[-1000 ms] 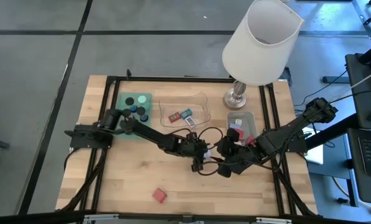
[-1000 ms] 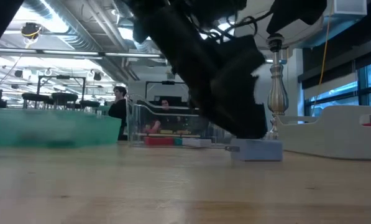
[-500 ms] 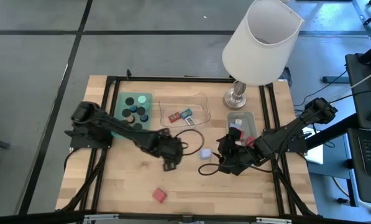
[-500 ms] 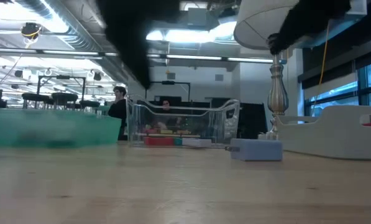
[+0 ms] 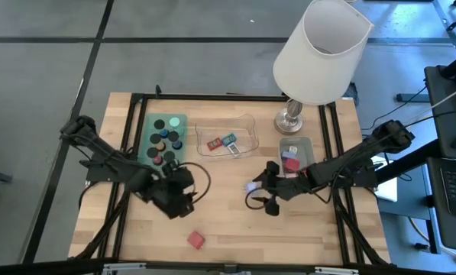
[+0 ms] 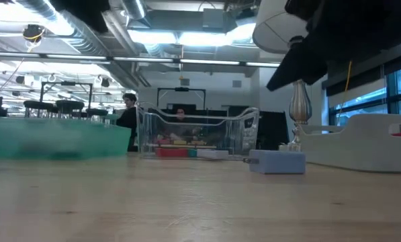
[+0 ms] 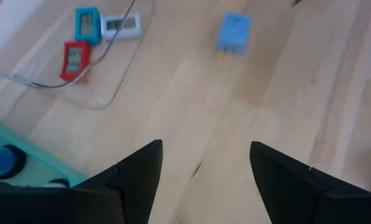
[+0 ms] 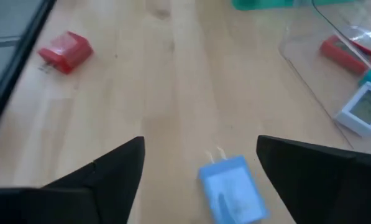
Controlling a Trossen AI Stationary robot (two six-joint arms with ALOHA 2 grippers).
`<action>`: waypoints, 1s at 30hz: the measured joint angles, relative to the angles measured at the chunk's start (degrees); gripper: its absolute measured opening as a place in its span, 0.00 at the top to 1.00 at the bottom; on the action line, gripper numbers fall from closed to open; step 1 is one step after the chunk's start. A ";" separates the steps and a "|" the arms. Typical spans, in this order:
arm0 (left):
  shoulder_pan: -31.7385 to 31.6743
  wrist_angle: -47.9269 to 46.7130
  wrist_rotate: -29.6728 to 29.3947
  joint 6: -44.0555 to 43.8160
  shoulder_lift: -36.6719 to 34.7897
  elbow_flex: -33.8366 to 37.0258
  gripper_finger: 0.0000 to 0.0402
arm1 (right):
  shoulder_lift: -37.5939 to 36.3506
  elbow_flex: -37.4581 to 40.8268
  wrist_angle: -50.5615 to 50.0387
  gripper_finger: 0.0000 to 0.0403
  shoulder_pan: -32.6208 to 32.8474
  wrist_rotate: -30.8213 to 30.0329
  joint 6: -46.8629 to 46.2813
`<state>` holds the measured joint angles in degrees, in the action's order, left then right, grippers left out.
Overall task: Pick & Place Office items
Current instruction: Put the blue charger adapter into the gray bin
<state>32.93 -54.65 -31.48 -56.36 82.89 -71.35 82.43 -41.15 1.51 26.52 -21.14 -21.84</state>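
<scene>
Right gripper [image 8: 197,158] hovers with fingers spread wide around nothing, just over the blue block [image 8: 232,198] lying on the table [image 5: 228,221] beside the clear tray [image 5: 247,122], while the left gripper [image 7: 205,165], also open and empty, hangs near the green tray [image 5: 147,130].
</scene>
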 joint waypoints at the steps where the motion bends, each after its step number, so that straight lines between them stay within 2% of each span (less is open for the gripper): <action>1: 0.94 0.02 -1.29 -0.57 -0.44 0.00 0.41 | 0.00 0.66 0.31 0.20 -0.66 0.04 0.23; 4: 3.50 -0.01 -4.37 -1.79 -0.86 0.00 0.41 | 0.00 2.49 0.12 0.15 -2.99 0.48 -0.02; 10: 6.84 0.01 -7.16 -2.05 -0.89 0.00 0.41 | 0.02 4.29 0.89 0.11 -7.41 8.38 -1.18; 14: 8.00 0.00 -9.46 -2.06 -0.89 0.00 0.41 | 2.13 4.57 3.27 0.11 -9.12 11.21 -0.63; 18: 8.67 0.00 -9.58 -2.04 -0.89 0.00 0.41 | 6.30 4.49 6.16 0.11 -9.43 13.72 1.95; 24: 9.04 -0.05 -9.55 -2.01 -0.89 0.00 0.41 | 11.06 2.88 6.19 0.11 -9.59 12.80 7.09; 30: 9.04 -0.60 -9.54 -2.01 -0.89 0.01 0.41 | 15.83 0.90 5.89 0.11 -9.59 15.98 7.76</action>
<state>41.98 -55.25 -41.01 -58.37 82.00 -71.34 98.26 -40.24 7.41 16.92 -5.16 -14.09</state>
